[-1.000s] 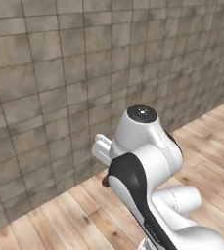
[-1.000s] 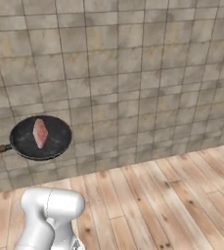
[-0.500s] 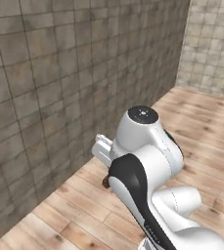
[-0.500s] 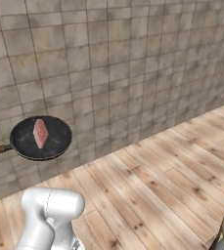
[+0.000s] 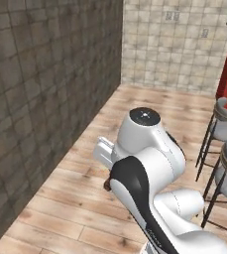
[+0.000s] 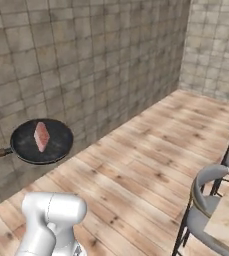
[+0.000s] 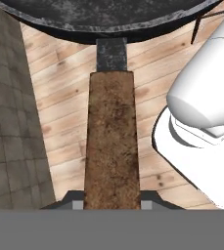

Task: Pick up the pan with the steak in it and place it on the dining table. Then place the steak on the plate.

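Gripper (image 7: 111, 205) clamped on the straight brown handle of the small round black frying pan (image 6: 42, 142), carried in the air above a wooden plank floor (image 6: 151, 165) beside a grey tiled wall (image 6: 86, 60). Flat pinkish-red raw steak (image 6: 41, 136) inside the pan, apparently tilted. Grey stools (image 5: 224, 149) nearby.

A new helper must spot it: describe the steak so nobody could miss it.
Find the grey tiled wall in the right base view; before it hangs the black pan, carried above the wooden floor. The steak lies inside: a small pinkish-red slab, the sole bright thing on that dark surface.
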Motion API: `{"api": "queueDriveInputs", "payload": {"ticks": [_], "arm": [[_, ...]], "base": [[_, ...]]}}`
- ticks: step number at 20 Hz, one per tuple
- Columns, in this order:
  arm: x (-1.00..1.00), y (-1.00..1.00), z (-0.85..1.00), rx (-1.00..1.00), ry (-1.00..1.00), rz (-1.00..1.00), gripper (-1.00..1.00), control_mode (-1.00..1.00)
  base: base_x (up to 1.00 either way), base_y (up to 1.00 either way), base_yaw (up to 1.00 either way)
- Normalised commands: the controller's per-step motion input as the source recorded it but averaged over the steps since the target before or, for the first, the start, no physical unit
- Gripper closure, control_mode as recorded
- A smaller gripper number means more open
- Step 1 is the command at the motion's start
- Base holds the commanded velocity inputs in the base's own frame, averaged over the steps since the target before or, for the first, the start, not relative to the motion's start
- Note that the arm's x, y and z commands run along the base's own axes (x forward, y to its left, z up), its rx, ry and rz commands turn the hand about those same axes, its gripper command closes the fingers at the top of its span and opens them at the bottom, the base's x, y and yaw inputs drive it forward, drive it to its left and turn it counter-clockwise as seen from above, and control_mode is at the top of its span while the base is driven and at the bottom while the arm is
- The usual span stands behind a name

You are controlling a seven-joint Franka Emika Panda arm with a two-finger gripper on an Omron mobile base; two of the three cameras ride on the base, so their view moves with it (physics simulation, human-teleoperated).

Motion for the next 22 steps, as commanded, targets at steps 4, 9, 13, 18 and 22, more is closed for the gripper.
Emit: {"api": "queueDriveInputs", "payload": {"ticks": [4, 9, 13, 18, 22], "arm": [[0.00, 0.00, 0.00, 0.00, 0.00, 0.00, 1.00, 1.00], [0.00, 0.00, 0.00, 0.00, 0.00, 0.00, 1.00, 1.00], [0.00, 0.00, 0.00, 0.00, 0.00, 0.00, 1.00, 1.00], [0.00, 0.00, 0.00, 0.00, 0.00, 0.00, 1.00, 1.00], [0.00, 0.00, 0.00, 0.00, 0.00, 0.00, 1.00, 1.00]], "base": [[0.00, 0.24, -0.50], [0.00, 0.22, -0.50], [0.00, 0.21, -0.50], [0.13, 0.47, -0.41], [0.31, 0.91, -0.22]]}}
